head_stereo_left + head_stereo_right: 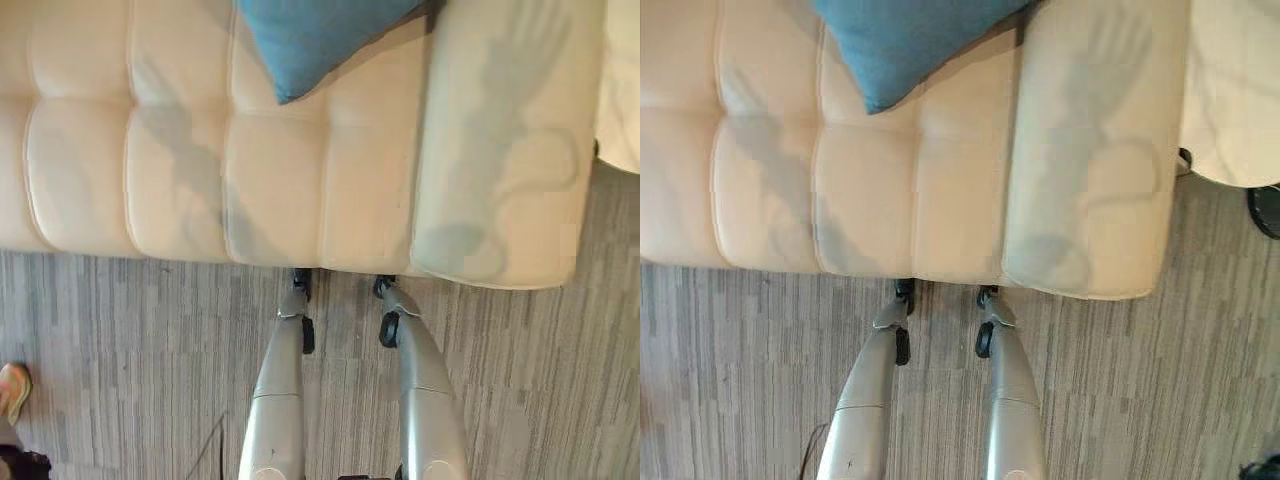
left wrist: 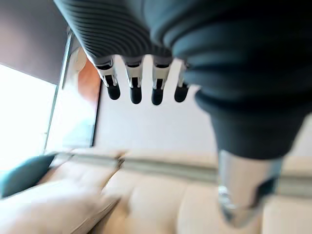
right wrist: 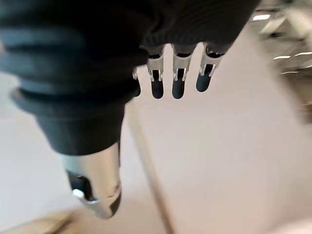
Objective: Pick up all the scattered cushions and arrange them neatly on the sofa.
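A blue cushion (image 1: 315, 40) lies on the cream sofa (image 1: 270, 190), on the seat beside the sofa's arm (image 1: 505, 140). My left hand (image 2: 134, 80) is empty, fingers relaxed and apart from the thumb. My right hand (image 3: 178, 78) is likewise loose, holding nothing. Grey striped carpet (image 1: 120, 350) lies below the sofa's front.

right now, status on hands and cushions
Left hand open, holding nothing. Right hand open, holding nothing. Blue cushion on sofa. Nothing in the way.
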Controlling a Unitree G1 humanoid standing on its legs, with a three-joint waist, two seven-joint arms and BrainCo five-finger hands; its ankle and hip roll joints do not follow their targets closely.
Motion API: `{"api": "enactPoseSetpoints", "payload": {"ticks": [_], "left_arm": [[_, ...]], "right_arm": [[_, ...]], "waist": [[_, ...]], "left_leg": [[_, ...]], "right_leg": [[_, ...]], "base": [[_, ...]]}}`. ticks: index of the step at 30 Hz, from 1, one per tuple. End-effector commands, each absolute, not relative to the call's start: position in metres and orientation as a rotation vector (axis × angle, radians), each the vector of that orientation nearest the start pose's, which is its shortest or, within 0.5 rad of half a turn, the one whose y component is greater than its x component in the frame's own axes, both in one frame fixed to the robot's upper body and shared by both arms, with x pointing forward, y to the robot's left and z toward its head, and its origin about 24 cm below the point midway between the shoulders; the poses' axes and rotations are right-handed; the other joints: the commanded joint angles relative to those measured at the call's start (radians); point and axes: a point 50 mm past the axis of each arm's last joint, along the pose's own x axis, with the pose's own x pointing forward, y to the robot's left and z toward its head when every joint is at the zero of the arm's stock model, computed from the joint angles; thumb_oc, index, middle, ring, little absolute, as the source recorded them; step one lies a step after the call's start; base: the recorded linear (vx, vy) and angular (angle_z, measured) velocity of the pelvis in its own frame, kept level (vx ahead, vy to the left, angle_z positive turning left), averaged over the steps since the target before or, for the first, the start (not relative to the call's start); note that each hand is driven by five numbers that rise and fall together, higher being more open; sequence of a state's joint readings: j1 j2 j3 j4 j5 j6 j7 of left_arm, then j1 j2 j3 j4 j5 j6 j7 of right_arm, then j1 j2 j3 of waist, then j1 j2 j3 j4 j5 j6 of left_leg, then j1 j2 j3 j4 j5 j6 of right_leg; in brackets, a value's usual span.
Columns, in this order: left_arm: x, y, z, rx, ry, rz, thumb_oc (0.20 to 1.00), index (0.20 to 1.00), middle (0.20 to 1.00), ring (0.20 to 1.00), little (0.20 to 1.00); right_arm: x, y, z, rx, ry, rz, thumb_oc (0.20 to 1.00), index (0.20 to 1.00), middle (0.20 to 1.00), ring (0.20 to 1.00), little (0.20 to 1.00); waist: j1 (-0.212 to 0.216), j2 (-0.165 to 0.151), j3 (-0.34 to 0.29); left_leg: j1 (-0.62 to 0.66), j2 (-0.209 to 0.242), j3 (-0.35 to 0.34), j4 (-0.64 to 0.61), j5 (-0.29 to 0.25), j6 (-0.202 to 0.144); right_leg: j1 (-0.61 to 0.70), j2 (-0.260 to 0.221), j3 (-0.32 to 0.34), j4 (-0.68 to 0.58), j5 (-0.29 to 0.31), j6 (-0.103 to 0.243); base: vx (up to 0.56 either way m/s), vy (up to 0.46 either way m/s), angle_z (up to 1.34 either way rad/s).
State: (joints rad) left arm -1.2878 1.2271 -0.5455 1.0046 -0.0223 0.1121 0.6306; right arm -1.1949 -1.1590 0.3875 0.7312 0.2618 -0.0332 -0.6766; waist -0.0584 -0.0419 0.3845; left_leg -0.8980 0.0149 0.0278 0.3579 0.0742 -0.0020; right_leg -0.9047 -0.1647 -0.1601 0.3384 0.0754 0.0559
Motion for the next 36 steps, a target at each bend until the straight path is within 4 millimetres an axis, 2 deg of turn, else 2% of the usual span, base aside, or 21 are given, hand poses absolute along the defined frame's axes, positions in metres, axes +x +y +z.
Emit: {"api": "enactPoseSetpoints", "payload": {"ticks": [1,4,5,6,7,10,12,13,15,16,17,18,25,26,27,28,29,31,33,34,36], "left_arm": [[0.279,0.428,0.341,0.929,-0.279,1.295,1.000,1.000,1.000,1.000,1.000],[0.282,0.428,0.276,0.790,-0.239,1.195,1.000,1.000,1.000,1.000,1.000],[0.284,0.421,0.238,0.649,-0.222,1.130,1.000,1.000,1.000,1.000,1.000],[0.273,0.411,0.178,0.549,-0.138,1.036,1.000,1.000,1.000,1.000,1.000],[0.270,0.397,0.144,0.458,-0.089,0.975,1.000,1.000,1.000,1.000,1.000],[0.245,0.360,0.066,0.272,0.065,0.831,1.000,1.000,1.000,1.000,1.000],[0.226,0.346,0.036,0.229,0.154,0.776,1.000,1.000,1.000,1.000,1.000],[0.203,0.325,-0.007,0.099,0.303,0.701,1.000,1.000,1.000,1.000,1.000],[0.195,0.320,-0.019,0.090,0.355,0.674,1.000,1.000,1.000,1.000,1.000],[0.180,0.309,-0.051,0.069,0.514,0.606,1.000,1.000,1.000,1.000,1.000],[0.180,0.309,-0.051,0.069,0.514,0.605,1.000,1.000,1.000,1.000,1.000],[0.171,0.301,-0.069,0.079,0.613,0.547,1.000,1.000,1.000,1.000,1.000],[0.141,0.287,-0.107,0.066,0.823,0.514,1.000,1.000,1.000,1.000,1.000],[0.141,0.286,-0.108,0.063,0.831,0.508,1.000,1.000,1.000,1.000,1.000],[0.143,0.282,-0.108,0.090,0.833,0.482,1.000,1.000,1.000,1.000,1.000],[0.143,0.282,-0.108,0.090,0.833,0.482,1.000,1.000,1.000,1.000,1.000],[0.142,0.278,-0.111,0.088,0.844,0.457,1.000,1.000,1.000,1.000,1.000],[0.133,0.273,-0.117,0.109,0.890,0.422,1.000,1.000,1.000,1.000,1.000],[0.131,0.272,-0.119,0.110,0.904,0.416,1.000,1.000,1.000,1.000,1.000],[0.124,0.270,-0.125,0.097,0.944,0.428,1.000,1.000,1.000,1.000,1.000],[0.120,0.270,-0.128,0.088,0.963,0.442,1.000,1.000,1.000,1.000,1.000]], "right_arm": [[0.305,-0.364,0.347,-0.540,-0.656,-1.007,1.000,1.000,1.000,1.000,1.000],[0.312,-0.363,0.263,-0.487,-0.474,-0.905,1.000,1.000,1.000,1.000,1.000],[0.309,-0.358,0.225,-0.454,-0.392,-0.857,1.000,1.000,1.000,1.000,1.000],[0.299,-0.347,0.170,-0.411,-0.263,-0.775,1.000,1.000,1.000,1.000,1.000],[0.292,-0.336,0.140,-0.372,-0.192,-0.732,1.000,1.000,1.000,1.000,1.000],[0.272,-0.310,0.072,-0.297,0.002,-0.623,1.000,1.000,1.000,1.000,1.000],[0.258,-0.301,0.041,-0.252,0.102,-0.605,1.000,1.000,1.000,1.000,1.000],[0.235,-0.293,0.001,-0.217,0.262,-0.556,1.000,1.000,1.000,1.000,1.000],[0.229,-0.292,-0.008,-0.215,0.304,-0.547,1.000,1.000,1.000,1.000,1.000],[0.212,-0.287,-0.039,-0.178,0.443,-0.526,1.000,1.000,1.000,1.000,1.000],[0.212,-0.287,-0.039,-0.178,0.443,-0.527,1.000,1.000,1.000,1.000,1.000],[0.195,-0.283,-0.062,-0.176,0.560,-0.489,1.000,1.000,1.000,1.000,1.000],[0.170,-0.266,-0.101,-0.179,0.778,-0.401,1.000,1.000,1.000,1.000,1.000],[0.170,-0.263,-0.101,-0.179,0.779,-0.391,1.000,1.000,1.000,1.000,1.000],[0.166,-0.257,-0.107,-0.157,0.800,-0.374,1.000,1.000,1.000,1.000,1.000],[0.166,-0.257,-0.107,-0.157,0.800,-0.374,1.000,1.000,1.000,1.000,1.000],[0.164,-0.254,-0.108,-0.140,0.804,-0.377,1.000,1.000,1.000,1.000,1.000],[0.151,-0.252,-0.118,-0.130,0.864,-0.372,1.000,1.000,1.000,1.000,1.000],[0.149,-0.252,-0.119,-0.132,0.874,-0.373,1.000,1.000,1.000,1.000,1.000],[0.145,-0.251,-0.124,-0.126,0.911,-0.378,1.000,1.000,1.000,1.000,1.000],[0.142,-0.249,-0.128,-0.132,0.937,-0.370,1.000,1.000,1.000,1.000,1.000]], "waist": [[0.003,0.013,-0.013],[0.007,0.009,-0.025],[0.006,0.007,-0.033],[0.003,0.008,-0.056],[0.002,0.011,-0.072],[-0.003,0.019,-0.119],[-0.005,0.024,-0.148],[-0.008,0.030,-0.198],[-0.008,0.031,-0.212],[-0.017,0.031,-0.253],[-0.017,0.031,-0.251],[-0.018,0.028,-0.267],[-0.021,0.021,-0.244],[-0.022,0.025,-0.235],[-0.028,0.036,-0.218],[-0.027,0.035,-0.220],[-0.034,0.041,-0.212],[-0.032,0.036,-0.225],[-0.030,0.036,-0.231],[-0.016,0.029,-0.238],[-0.010,0.027,-0.245]], "left_leg": [[0.213,-0.020,0.031,-0.085,-0.091,-0.039],[0.345,-0.019,0.044,-0.154,-0.087,-0.035],[0.395,-0.020,0.048,-0.183,-0.084,-0.034],[0.491,-0.019,0.059,-0.237,-0.084,-0.029],[0.532,-0.021,0.061,-0.266,-0.079,-0.027],[0.646,-0.023,0.081,-0.353,-0.062,-0.020],[0.714,-0.023,0.096,-0.404,-0.056,-0.016],[0.786,-0.022,0.118,-0.445,-0.057,-0.013],[0.803,-0.023,0.122,-0.445,-0.064,-0.013],[0.844,-0.025,0.130,-0.445,-0.080,-0.015],[0.846,-0.025,0.130,-0.445,-0.080,-0.015],[0.875,-0.027,0.132,-0.445,-0.089,-0.013],[0.915,-0.015,0.173,-0.445,-0.096,-0.005],[0.912,-0.007,0.173,-0.445,-0.085,-0.002],[0.904,0.005,0.178,-0.445,-0.070,0.002],[0.902,0.005,0.179,-0.445,-0.069,0.002],[0.896,0.010,0.179,-0.445,-0.066,0.004],[0.887,0.002,0.168,-0.445,-0.066,0.002],[0.882,0.003,0.166,-0.445,-0.062,0.000],[0.860,0.008,0.170,-0.445,-0.046,-0.011],[0.842,0.016,0.178,-0.445,-0.030,-0.020]], "right_leg": [[0.241,0.035,-0.010,-0.025,-0.144,0.050],[0.365,0.051,-0.011,-0.089,-0.134,0.051],[0.417,0.056,-0.012,-0.119,-0.129,0.052],[0.512,0.066,-0.012,-0.174,-0.122,0.059],[0.551,0.068,-0.014,-0.203,-0.118,0.061],[0.651,0.072,-0.012,-0.278,-0.097,0.069],[0.711,0.075,-0.007,-0.325,-0.083,0.075],[0.779,0.080,0.001,-0.374,-0.065,0.081],[0.802,0.081,-0.002,-0.390,-0.062,0.082],[0.854,0.080,-0.004,-0.407,-0.062,0.084],[0.857,0.080,-0.004,-0.408,-0.062,0.084],[0.882,0.081,-0.003,-0.401,-0.069,0.085],[0.885,0.085,0.015,-0.359,-0.068,0.088],[0.870,0.092,0.021,-0.294,-0.085,0.087],[0.839,0.102,0.042,-0.128,-0.158,0.078],[0.834,0.102,0.043,-0.124,-0.159,0.077],[0.828,0.101,0.055,-0.004,-0.193,0.070],[0.869,0.089,0.071,0.017,-0.195,0.061],[0.892,0.086,0.077,-0.004,-0.188,0.060],[0.980,0.088,0.055,-0.150,-0.218,0.055],[1.007,0.097,0.044,-0.226,-0.230,0.048]], "base": [[0.05,-0.024,-0.13],[0.06,-0.023,-0.22],[0.18,-0.042,-0.25],[0.19,-0.032,-0.16],[0.20,-0.001,-0.22],[0.10,0.035,-0.30],[0.07,0.074,-0.13],[0.04,0.074,-0.24],[0.01,0.070,-0.31],[0.00,0.073,-0.20],[-0.01,0.103,-0.05],[0.00,0.041,-0.03],[-0.08,0.038,-0.11],[-0.24,-0.027,-0.36],[-0.19,-0.024,-0.30],[-0.21,-0.040,-0.32],[-0.13,-0.041,-0.12],[-0.18,-0.156,0.03],[-0.15,-0.187,0.03],[-0.12,-0.153,0.07],[-0.19,-0.232,-0.10]]}}
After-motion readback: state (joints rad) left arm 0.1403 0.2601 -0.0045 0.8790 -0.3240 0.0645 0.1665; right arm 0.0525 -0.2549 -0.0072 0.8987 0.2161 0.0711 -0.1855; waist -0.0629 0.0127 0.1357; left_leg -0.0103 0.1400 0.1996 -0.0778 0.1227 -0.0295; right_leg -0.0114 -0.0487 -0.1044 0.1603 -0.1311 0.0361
